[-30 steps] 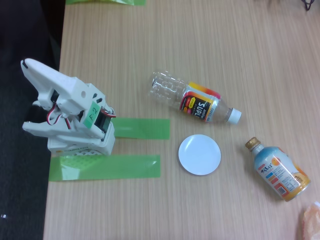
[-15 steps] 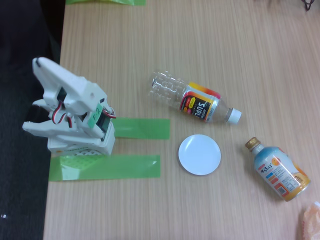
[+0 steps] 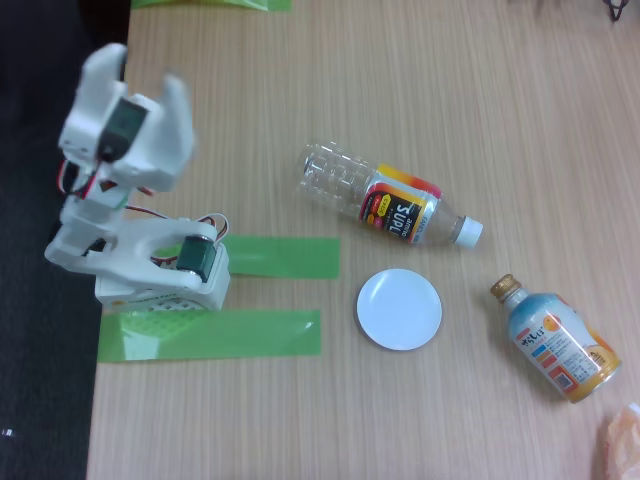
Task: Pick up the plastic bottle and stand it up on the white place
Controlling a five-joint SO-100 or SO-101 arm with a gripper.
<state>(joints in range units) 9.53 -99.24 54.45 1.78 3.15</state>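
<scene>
Plainly empty, the plastic bottle [image 3: 392,205] lies on its side near the middle of the bench [image 3: 420,70], cap toward the right edge, apart from the white place [image 3: 399,309] just below it. It looks light, thin-walled and likely to roll or dent, so the labelled middle seems the firmest hold. At the left edge, the tool [image 3: 140,80] grasps nothing; whether it is released I cannot tell.

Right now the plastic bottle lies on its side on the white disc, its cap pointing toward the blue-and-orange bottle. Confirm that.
Not quite. In the fixed view the plastic bottle lies on its side on the bare table, above the white disc and apart from it. Its cap does point right, toward the blue-and-orange bottle.
</scene>
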